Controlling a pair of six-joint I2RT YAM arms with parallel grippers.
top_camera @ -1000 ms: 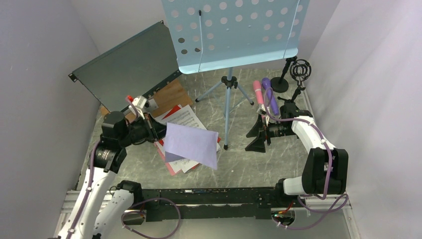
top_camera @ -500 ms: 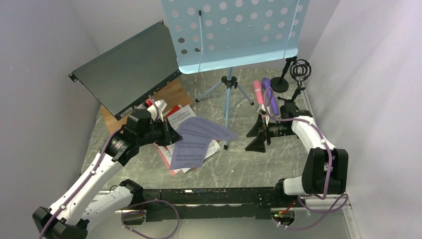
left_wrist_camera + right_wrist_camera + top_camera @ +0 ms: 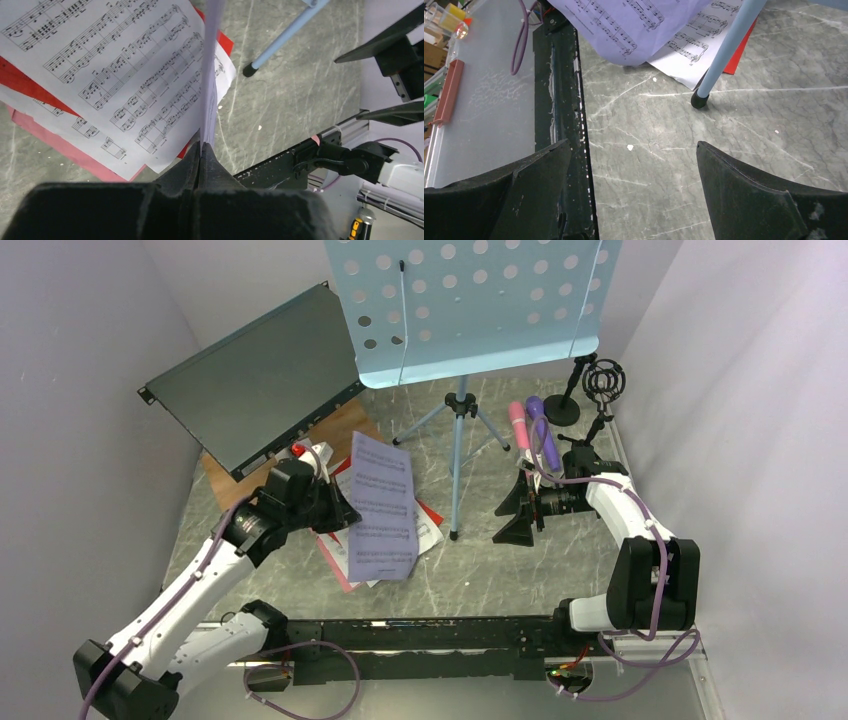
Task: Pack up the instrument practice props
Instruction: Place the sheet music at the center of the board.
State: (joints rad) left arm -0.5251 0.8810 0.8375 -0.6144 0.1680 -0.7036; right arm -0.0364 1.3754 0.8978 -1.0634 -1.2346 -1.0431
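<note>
Looking across the counter (image 3: 520,570) at the light-blue music rack (image 3: 470,305) standing near the back, one tripod leg ending right beside the page pile (image 3: 335,555). Pinching one lavender sheet (image 3: 382,505) by its edge in the left end effector (image 3: 352,518), dangling floppy over the pile. Hovering with the right end effector (image 3: 512,512) spread wide, gripping nothing. Honestly risking that sheet flapping into the leg or slipping out, being so limp.

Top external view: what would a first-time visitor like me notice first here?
Probably the big light-blue perforated music rack on its tripod, filling the back centre of the table. Next comes the lilac sheet-music page, pinched in the left gripper above a pile of red and white pages at left. The pink microphone and purple microphone sit at right, just beyond the wide-open right gripper.
</note>
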